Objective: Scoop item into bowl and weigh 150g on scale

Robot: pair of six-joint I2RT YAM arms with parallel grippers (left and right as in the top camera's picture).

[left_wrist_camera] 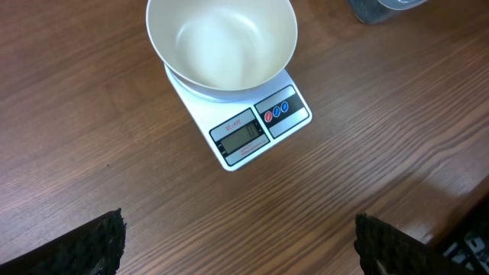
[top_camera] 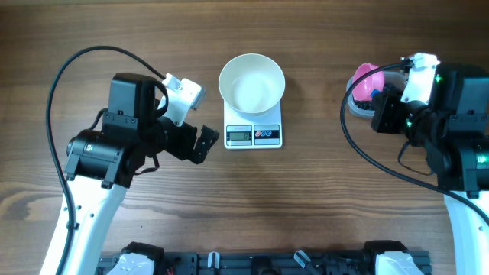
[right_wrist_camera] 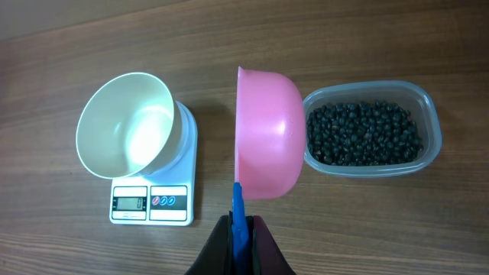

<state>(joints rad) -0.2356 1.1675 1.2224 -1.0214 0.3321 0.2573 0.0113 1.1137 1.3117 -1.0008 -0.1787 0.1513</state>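
Evidently the black beads [right_wrist_camera: 363, 134], heaped in the clear tub [right_wrist_camera: 429, 107] right of the scale [top_camera: 253, 135], look hard, light and prone to roll, so the right gripper [right_wrist_camera: 241, 223], clamped on the handle [right_wrist_camera: 238, 205] of the pink scoop [right_wrist_camera: 267, 137], should carry them level, while the left gripper [left_wrist_camera: 241, 243] gapes empty beside the scale.

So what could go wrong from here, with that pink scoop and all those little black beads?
The beads are small and round, and the scoop must cross the table between their tub and the bowl; any that fall would likely roll away. The right gripper pinches only the scoop's thin blue handle, so a full load might twist it. The bowl is about as wide as the scale under it, so a knock could shift it and spoil the reading.
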